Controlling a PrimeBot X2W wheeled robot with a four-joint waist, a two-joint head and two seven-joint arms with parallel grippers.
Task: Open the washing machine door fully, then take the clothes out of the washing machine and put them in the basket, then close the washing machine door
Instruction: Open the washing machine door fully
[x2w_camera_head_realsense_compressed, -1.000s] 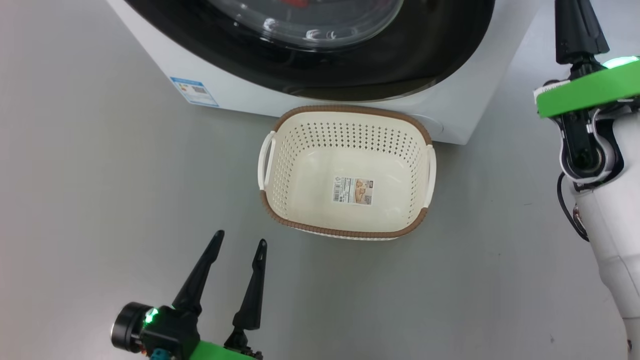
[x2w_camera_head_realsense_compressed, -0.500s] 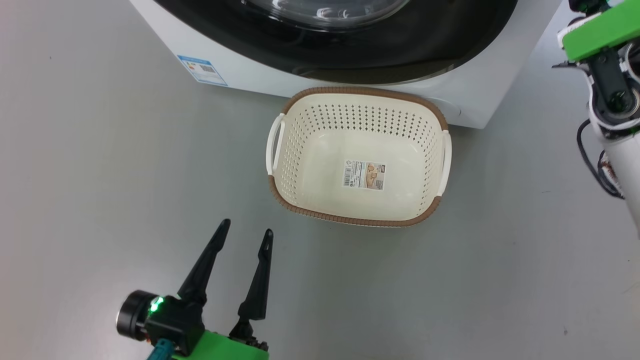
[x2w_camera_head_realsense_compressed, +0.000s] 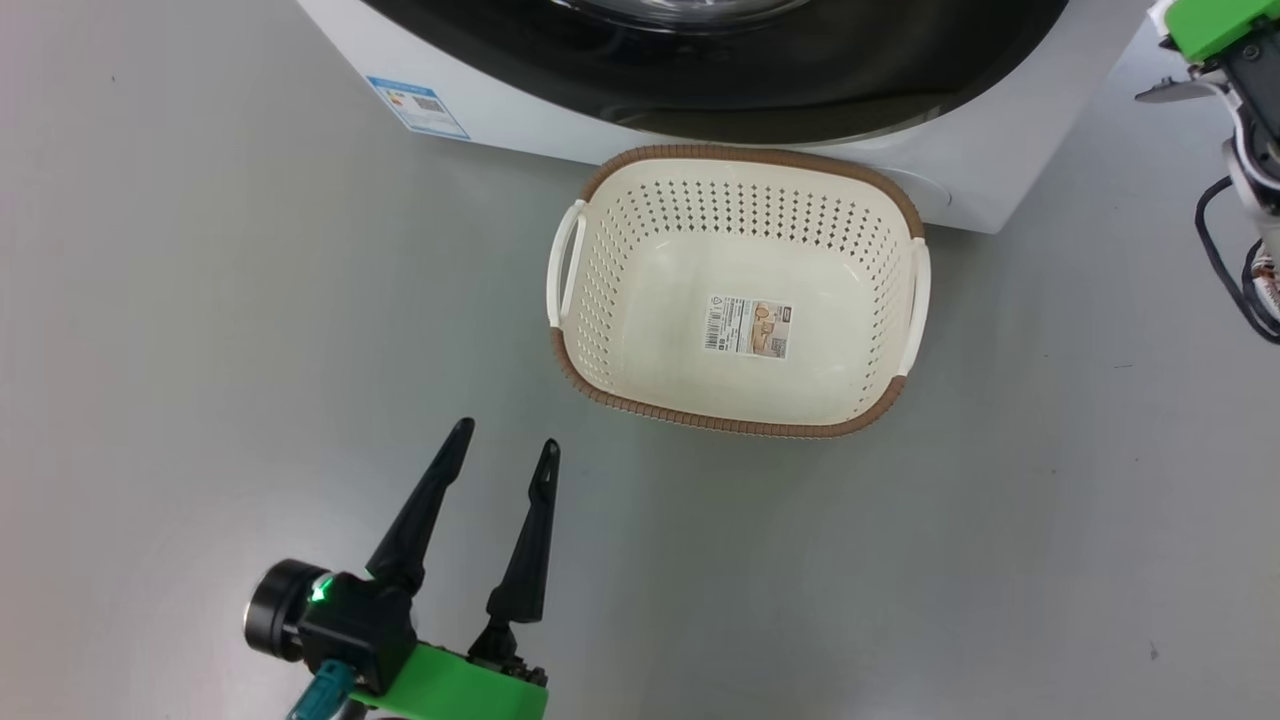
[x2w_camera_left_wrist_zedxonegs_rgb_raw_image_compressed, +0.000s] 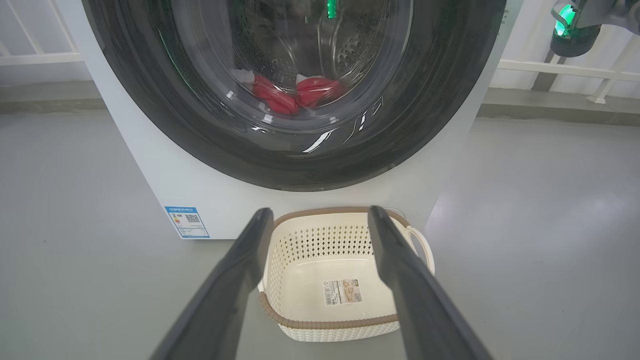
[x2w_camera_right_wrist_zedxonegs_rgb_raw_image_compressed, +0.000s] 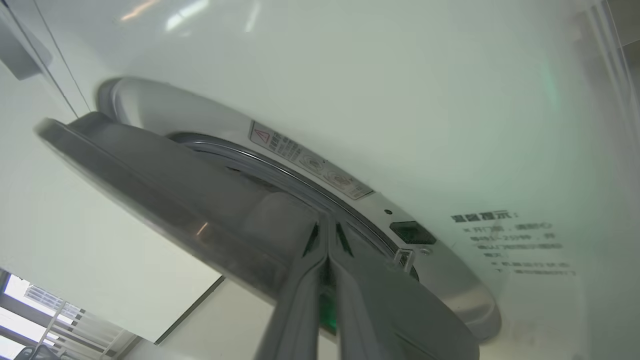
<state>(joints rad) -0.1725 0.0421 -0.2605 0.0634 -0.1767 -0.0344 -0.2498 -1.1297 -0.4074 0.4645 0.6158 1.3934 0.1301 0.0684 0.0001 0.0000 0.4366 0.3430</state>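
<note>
Here is the basket (x2w_camera_head_realsense_compressed: 740, 205), sitting open-side up on the grey floor (x2w_camera_head_realsense_compressed: 200, 350) in the middle of the head view, with nothing in it but the paper label (x2w_camera_head_realsense_compressed: 750, 327) on its bottom. Its far rim sits right up by the base of the washing machine (x2w_camera_head_realsense_compressed: 520, 105) at twelve o'clock. The blue sticker (x2w_camera_head_realsense_compressed: 418, 105) is on the white front at about ten o'clock from the basket. Down at seven o'clock the left gripper (x2w_camera_head_realsense_compressed: 505, 437) hangs over bare floor, well short of the basket, its two dark fingers spread wide and holding nothing. Looking along those fingers, the washing machine door (x2w_camera_left_wrist_zedxonegs_rgb_raw_image_compressed: 300, 165) stands dead ahead at twelve o'clock. The clothes (x2w_camera_left_wrist_zedxonegs_rgb_raw_image_compressed: 295, 95) show red with touches of white through the glass, lying low in the drum. Over at two o'clock in the head view, the right arm (x2w_camera_head_realsense_compressed: 1215, 25) reaches up beside the machine. From its wrist, the right gripper (x2w_camera_right_wrist_zedxonegs_rgb_raw_image_compressed: 327, 225) has its fingers pressed tight together with nothing between them. The tips are tucked in behind the door's grey edge, where the door stands a little off the white front. Whether they press on that edge I cannot tell. The latch socket (x2w_camera_right_wrist_zedxonegs_rgb_raw_image_compressed: 412, 232) lies at three o'clock from the tips, and the warning sticker (x2w_camera_right_wrist_zedxonegs_rgb_raw_image_compressed: 310, 160) at twelve.
</note>
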